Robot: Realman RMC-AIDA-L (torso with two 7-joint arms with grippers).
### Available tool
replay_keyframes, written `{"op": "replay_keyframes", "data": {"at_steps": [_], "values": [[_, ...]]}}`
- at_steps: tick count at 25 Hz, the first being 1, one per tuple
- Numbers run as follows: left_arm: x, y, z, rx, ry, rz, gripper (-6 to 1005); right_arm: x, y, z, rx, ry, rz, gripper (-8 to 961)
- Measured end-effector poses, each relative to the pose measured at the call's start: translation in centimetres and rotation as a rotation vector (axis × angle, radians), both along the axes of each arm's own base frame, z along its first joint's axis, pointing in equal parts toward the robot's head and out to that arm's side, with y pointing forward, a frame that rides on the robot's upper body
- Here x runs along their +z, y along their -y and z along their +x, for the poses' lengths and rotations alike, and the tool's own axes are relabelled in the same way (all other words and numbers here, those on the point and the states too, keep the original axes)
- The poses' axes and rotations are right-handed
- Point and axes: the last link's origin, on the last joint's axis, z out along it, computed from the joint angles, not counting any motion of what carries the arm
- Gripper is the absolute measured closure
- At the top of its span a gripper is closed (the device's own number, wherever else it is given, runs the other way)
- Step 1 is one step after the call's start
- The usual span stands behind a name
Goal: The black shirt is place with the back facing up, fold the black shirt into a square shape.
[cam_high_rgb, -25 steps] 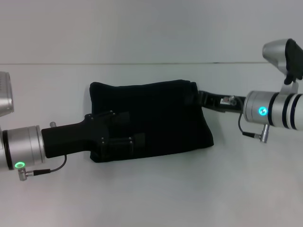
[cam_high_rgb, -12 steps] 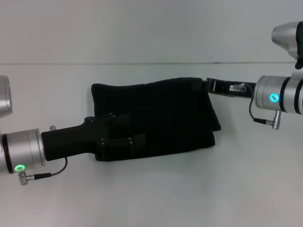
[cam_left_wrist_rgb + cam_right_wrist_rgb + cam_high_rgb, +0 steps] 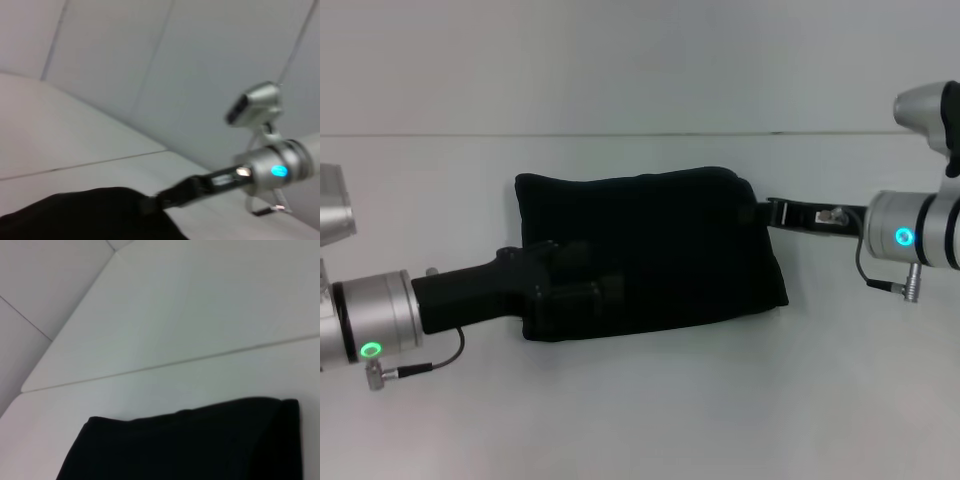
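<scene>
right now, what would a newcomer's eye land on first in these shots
First comes the black shirt, folded into a thick dark bundle in the middle of the pale table. Next come the arms reaching in from both sides. The left gripper lies over the bundle's near left part, and the right gripper sits at its far right corner. A glowing ring shows on each silver wrist.

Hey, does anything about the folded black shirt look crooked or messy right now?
Slightly. The black shirt is folded into a wide slanted block, not a square: its right edge flares outward toward the near corner. The left pincer lies on its left part; the right pincer is at its far right corner.
</scene>
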Motion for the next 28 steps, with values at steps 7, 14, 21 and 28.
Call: {"op": "replay_keyframes", "data": {"at_steps": [7,14,21,28], "values": [[0.5,-2.9,-0.7,0.173,-0.011,0.085,140,1.9,0.8,2.9,-0.055,-0.002,0.077,752],[1.7,-6.4,-0.9,0.407,0.039,0.160,142,7.2,0.7,4.4,-0.035,-0.049,0.143,600],[2.0,-9.1,-1.2,0.633,0.060,0.178,143,9.9,0.9,3.3,0.051,-0.078,0.036,273],[1.0,-10.3,-1.3,0.699,-0.032,0.206,145,10.0,1.2,3.3,0.064,-0.065,0.014,239]]}}
